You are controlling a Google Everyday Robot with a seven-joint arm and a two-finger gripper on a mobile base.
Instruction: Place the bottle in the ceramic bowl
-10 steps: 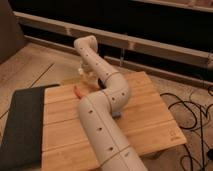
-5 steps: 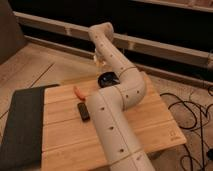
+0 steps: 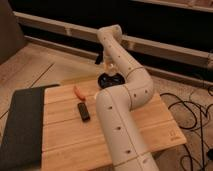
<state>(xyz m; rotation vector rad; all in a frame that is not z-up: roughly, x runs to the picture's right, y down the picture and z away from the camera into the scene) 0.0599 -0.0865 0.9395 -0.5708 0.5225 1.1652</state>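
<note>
My gripper [image 3: 102, 61] hangs from the white arm at the table's far edge, just above the ceramic bowl [image 3: 110, 80]. The bowl is dark, glossy and shallow, and my forearm hides part of it. A small pale bottle [image 3: 106, 64] shows at the gripper's tip, held off the table over the bowl's far rim. The gripper is shut on it.
A flat black bar [image 3: 83, 111] lies on the wooden table [image 3: 65, 135], with a small orange item [image 3: 79, 92] behind it. A dark mat [image 3: 20, 125] covers the table's left end. My arm crosses the table's middle. Cables [image 3: 192, 107] lie on the floor to the right.
The arm has swung to the right and the gripper has come from the table's left rear to over the bowl, carrying the pale bottle.
</note>
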